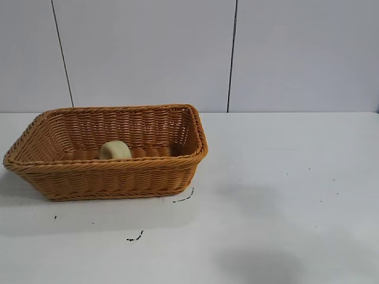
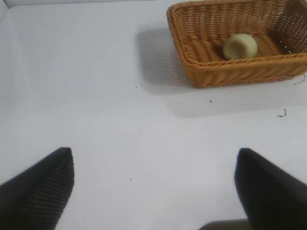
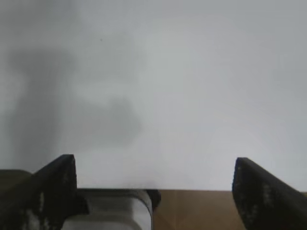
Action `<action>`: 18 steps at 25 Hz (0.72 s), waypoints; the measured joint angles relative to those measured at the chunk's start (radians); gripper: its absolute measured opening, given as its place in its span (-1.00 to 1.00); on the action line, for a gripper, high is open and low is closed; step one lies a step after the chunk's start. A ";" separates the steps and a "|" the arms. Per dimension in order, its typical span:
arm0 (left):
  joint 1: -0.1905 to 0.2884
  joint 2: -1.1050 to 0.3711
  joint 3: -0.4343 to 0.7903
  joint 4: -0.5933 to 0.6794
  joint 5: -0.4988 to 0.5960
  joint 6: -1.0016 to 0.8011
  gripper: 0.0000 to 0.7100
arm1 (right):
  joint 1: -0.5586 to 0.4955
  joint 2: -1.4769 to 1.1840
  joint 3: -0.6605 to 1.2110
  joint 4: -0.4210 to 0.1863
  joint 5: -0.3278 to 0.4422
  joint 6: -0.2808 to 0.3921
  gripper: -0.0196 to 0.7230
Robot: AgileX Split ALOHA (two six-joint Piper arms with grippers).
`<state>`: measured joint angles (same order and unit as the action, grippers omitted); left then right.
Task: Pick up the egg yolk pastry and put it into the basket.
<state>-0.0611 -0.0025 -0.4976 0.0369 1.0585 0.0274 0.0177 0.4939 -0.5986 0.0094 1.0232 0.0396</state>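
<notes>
The egg yolk pastry (image 1: 115, 150) sits inside the basket (image 1: 106, 177), on its floor toward the near wall, so the job looks done already. The basket stands on the white bench (image 1: 284, 195) w/ a few dark specks (image 1: 135, 238) in front of it. Neither arm shows in the exterior view.

Left gripper (image 2: 153, 184) has its jaws spread wide, nothing between them, above bare bench well back from the basket; the pastry (image 2: 239, 46) lies ahead of it and off to one side. Right gripper (image 3: 153, 184) is also spread and empty, looking at blank bench, no basket in its view. So the left arm is prob. the nearer one.

Pastry's round, no real long axis. No further reach seems needed, I'd say.
</notes>
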 joint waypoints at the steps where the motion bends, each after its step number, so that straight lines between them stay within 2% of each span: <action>1: 0.000 0.000 0.000 0.000 0.000 0.000 0.95 | 0.000 -0.057 0.033 0.000 -0.017 0.000 0.76; 10: 0.000 0.000 0.000 0.000 0.000 0.000 0.95 | 0.000 -0.456 0.111 0.000 -0.001 0.000 0.76; 18: 0.000 0.000 0.000 0.000 0.000 0.000 0.95 | 0.000 -0.500 0.112 0.000 0.000 0.000 0.76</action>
<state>-0.0611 -0.0025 -0.4976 0.0369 1.0585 0.0274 0.0177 -0.0065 -0.4865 0.0094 1.0235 0.0396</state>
